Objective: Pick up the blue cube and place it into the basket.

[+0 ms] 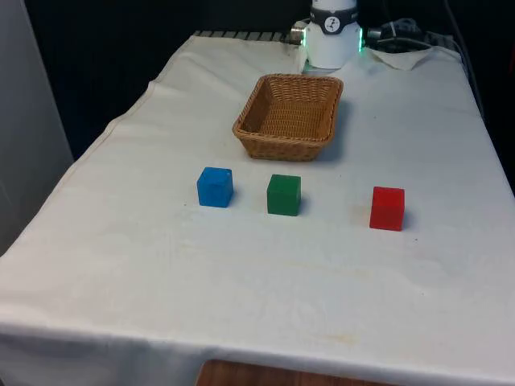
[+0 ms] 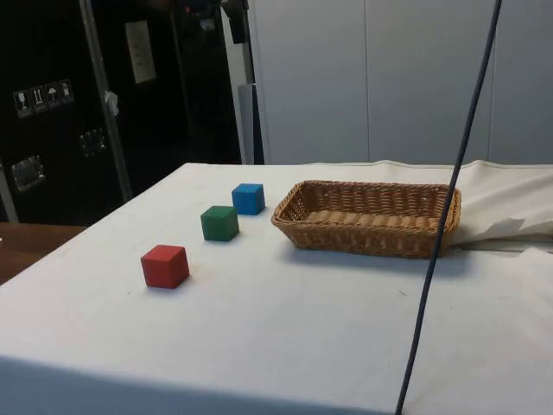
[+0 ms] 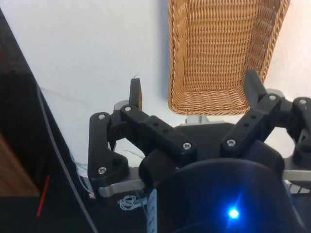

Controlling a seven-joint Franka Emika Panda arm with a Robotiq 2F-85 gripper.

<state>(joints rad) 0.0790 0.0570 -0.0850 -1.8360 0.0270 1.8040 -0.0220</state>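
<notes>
The blue cube [image 1: 215, 187] [image 2: 248, 198] sits on the white cloth, the leftmost of three cubes in a row in the front view. Behind the row stands an empty wicker basket [image 1: 273, 149] [image 2: 363, 238] [image 3: 218, 53]. In the wrist view my gripper [image 3: 194, 90] hangs high over the table near the basket's end. It is open, its black fingers [image 3: 135, 94] spread wide with nothing between them.
A green cube [image 1: 284, 195] [image 2: 220, 223] lies beside the blue one, and a red cube [image 1: 387, 208] [image 2: 165, 265] sits further to the front view's right. A dark cable [image 2: 441, 225] hangs across the side view. The robot's base [image 1: 332, 32] stands behind the basket.
</notes>
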